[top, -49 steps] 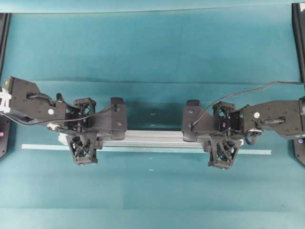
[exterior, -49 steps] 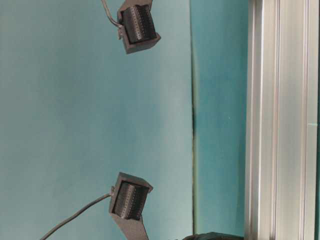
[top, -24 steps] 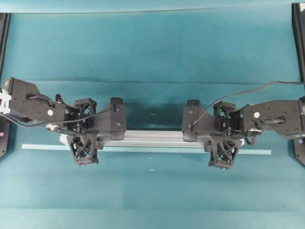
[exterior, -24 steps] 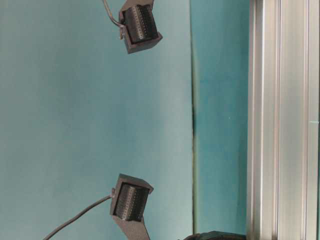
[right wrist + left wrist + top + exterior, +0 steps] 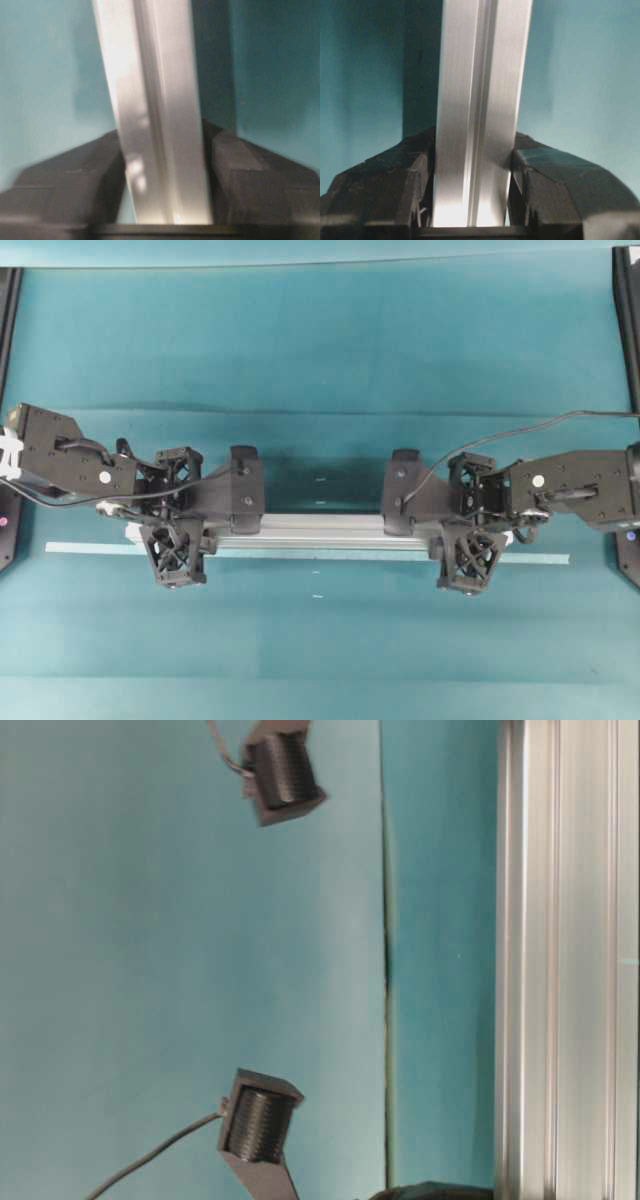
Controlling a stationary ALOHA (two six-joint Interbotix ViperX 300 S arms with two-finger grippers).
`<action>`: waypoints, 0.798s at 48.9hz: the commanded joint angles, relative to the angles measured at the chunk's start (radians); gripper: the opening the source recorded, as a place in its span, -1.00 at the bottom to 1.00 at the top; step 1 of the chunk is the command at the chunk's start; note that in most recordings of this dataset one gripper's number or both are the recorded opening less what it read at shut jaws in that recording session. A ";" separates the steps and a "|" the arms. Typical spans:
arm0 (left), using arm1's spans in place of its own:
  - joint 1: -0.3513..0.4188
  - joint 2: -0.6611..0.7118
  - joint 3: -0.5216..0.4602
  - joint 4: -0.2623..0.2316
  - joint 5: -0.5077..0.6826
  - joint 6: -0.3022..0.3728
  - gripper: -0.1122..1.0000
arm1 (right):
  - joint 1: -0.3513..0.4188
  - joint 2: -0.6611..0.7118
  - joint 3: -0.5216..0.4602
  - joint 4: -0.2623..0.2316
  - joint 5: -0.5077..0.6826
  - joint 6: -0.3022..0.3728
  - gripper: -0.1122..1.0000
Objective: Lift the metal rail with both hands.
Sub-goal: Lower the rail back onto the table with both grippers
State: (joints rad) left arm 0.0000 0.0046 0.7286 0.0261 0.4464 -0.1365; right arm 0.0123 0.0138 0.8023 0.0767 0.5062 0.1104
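We see two black arms reaching in from opposite sides toward the middle, roughly mirrored and level with each other. The left gripper (image 5: pixel 172 530) has its lattice fingers (image 5: pixel 395 187) pressed against both sides of the metal rail (image 5: pixel 320 531). The right gripper (image 5: pixel 470 533) straddles the same bar, with a thin gap beside one finger (image 5: pixel 80 190), its view blurred.

One rail (image 5: pixel 320 530), silver and grooved. Two black grippers: the left gripper (image 5: pixel 175 515) and the right gripper (image 5: pixel 470 515), each on its own arm, so two arms. One thin pale tape strip (image 5: pixel 540 558) lies on one teal table (image 5: pixel 320 350).
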 commanded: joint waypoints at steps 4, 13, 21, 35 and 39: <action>0.006 -0.015 -0.005 -0.005 0.008 -0.031 0.12 | 0.002 0.011 -0.003 0.035 -0.006 0.002 0.81; 0.008 -0.017 -0.002 -0.005 0.020 -0.026 0.91 | 0.005 0.011 -0.008 0.041 -0.028 0.003 0.98; 0.006 -0.021 -0.002 -0.003 0.021 -0.008 0.91 | 0.005 0.011 -0.005 0.041 -0.041 0.005 0.98; 0.008 -0.095 -0.020 -0.005 0.048 0.025 0.91 | -0.021 -0.060 -0.026 0.040 -0.041 0.014 0.98; 0.008 -0.153 -0.018 -0.005 0.051 0.037 0.91 | -0.035 -0.107 -0.037 0.034 -0.052 0.023 0.98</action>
State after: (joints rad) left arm 0.0077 -0.0874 0.7271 0.0230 0.4970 -0.1043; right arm -0.0092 -0.0537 0.7839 0.1150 0.4663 0.1289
